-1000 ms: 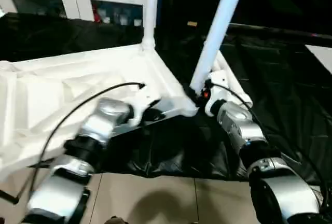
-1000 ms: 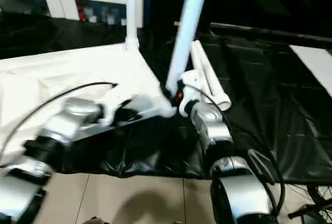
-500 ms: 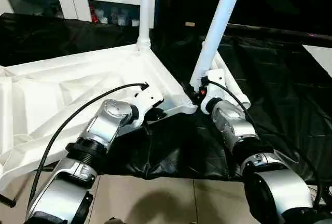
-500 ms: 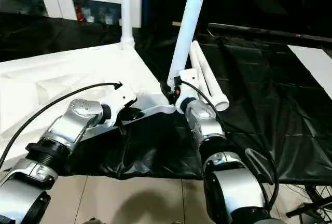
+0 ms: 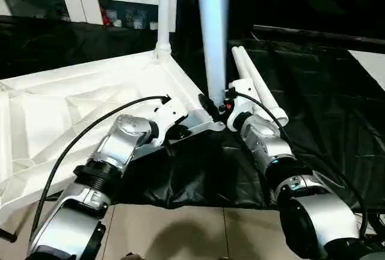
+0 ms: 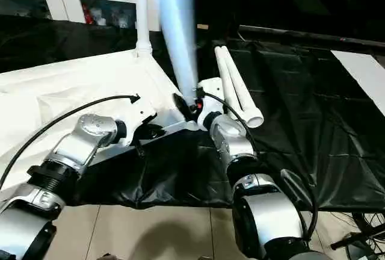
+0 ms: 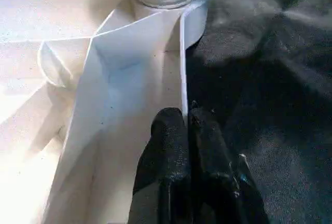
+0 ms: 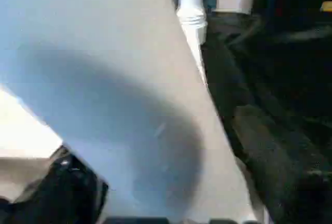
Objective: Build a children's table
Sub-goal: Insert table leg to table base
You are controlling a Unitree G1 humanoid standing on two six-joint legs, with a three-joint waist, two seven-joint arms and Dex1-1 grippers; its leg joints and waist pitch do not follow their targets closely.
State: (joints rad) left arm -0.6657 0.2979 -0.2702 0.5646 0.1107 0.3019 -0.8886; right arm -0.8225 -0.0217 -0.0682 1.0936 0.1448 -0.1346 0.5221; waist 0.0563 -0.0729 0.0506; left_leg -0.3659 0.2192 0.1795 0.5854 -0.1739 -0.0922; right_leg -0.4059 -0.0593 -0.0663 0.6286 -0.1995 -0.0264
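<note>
Swung upright since earlier, the leg (image 5: 213, 37) stands at the top's (image 5: 90, 100) corner, right tool (image 5: 218, 105) spread around its base, left tool (image 7: 188, 130) pinching the rim.

The table top (image 5: 72, 100) is plain white, and its legs (image 5: 213, 37) are white too. The desk (image 5: 325, 121) wears a black cover. The forearms (image 5: 123, 142) are silver, the fingers (image 7: 171, 151) black, the floor (image 5: 180, 233) beige tiles.

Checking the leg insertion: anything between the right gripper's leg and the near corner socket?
Nothing visible. The leg comes down to the table top's near corner right by the right gripper. The left gripper pinches the top's edge further along that rim; two spare legs lie off to the side.
</note>
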